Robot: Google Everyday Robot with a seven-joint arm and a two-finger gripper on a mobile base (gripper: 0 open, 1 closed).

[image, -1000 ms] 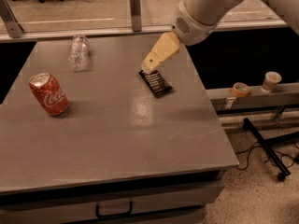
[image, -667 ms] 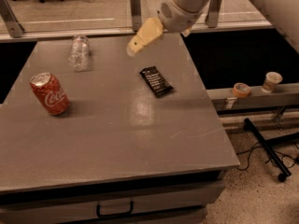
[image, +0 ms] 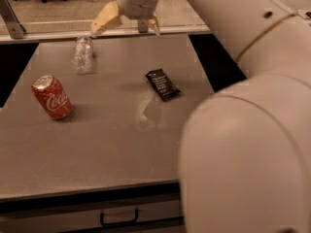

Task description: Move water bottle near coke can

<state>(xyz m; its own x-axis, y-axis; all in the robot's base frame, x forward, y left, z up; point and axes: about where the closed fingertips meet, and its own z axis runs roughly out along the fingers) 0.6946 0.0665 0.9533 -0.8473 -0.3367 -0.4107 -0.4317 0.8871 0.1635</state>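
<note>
The water bottle (image: 83, 54), small, clear and ribbed, lies on the grey table (image: 107, 144) near its far left edge. The coke can (image: 52, 97), red with white script and a silver top, stands tilted at the left, in front of the bottle and apart from it. My gripper (image: 127, 27) hangs above the table's far edge, to the right of the bottle and above it. Its two pale fingers (image: 104, 21) are spread wide and hold nothing.
A flat black snack packet (image: 163, 84) lies right of the table's middle. My arm's large pale body (image: 243, 130) fills the right side and hides the table's right front corner. A drawer handle (image: 119, 219) shows below the front edge. A railing runs behind the table.
My gripper has moved left and away from the black packet, to the table's far edge near the bottle. The arm now fills the right of the view. Bottle and can stay put.
</note>
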